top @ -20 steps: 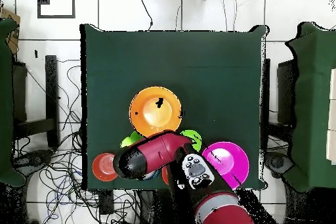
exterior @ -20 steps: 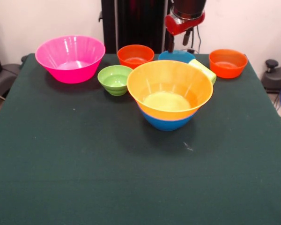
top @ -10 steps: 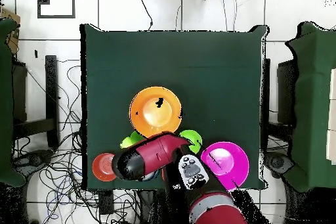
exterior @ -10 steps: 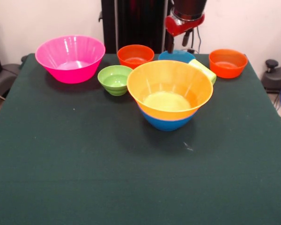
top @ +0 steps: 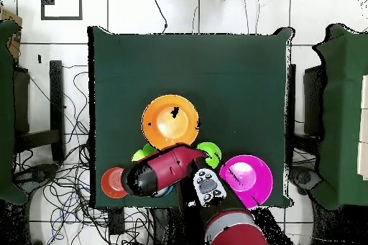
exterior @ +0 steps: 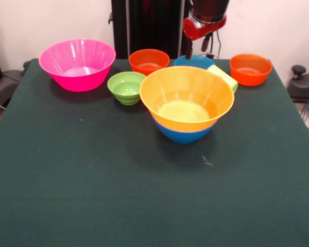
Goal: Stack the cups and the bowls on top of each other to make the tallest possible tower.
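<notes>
Overhead: yellow-orange bowl (top: 169, 121) sits mid-worktop (top: 215, 70). Pink bowl (top: 248, 179) near one corner, orange bowl (top: 113, 182) at the neighbouring corner along the same edge. Green bowl (top: 210, 152) between yellow-orange and pink. Red arm (top: 162, 172) covers the rest.

Nested tower (exterior: 186, 105) occupies frame centre; large bowl (exterior: 77, 64) upper left; four small bowls (exterior: 126, 87) and a cup (exterior: 224, 76) lie behind the tower.

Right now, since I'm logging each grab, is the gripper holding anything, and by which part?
No, nothing: the gripper hangs above the small blue bowl at the table's back edge, its tips apart.
</notes>
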Robot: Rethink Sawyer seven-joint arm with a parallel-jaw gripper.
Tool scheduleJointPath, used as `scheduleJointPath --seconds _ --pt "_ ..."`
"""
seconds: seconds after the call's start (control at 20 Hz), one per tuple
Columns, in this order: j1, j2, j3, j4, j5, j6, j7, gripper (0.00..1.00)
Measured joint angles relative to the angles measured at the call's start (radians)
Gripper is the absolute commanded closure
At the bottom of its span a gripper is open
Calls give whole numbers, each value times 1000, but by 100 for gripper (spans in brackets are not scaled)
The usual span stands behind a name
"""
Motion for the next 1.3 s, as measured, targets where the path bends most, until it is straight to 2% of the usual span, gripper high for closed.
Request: scheduleJointPath --seconds 0.55,1.3 --pt "-6 -4 1 0 0 0 0 0" --pt "-83 -74 3 0 7 0 0 0"
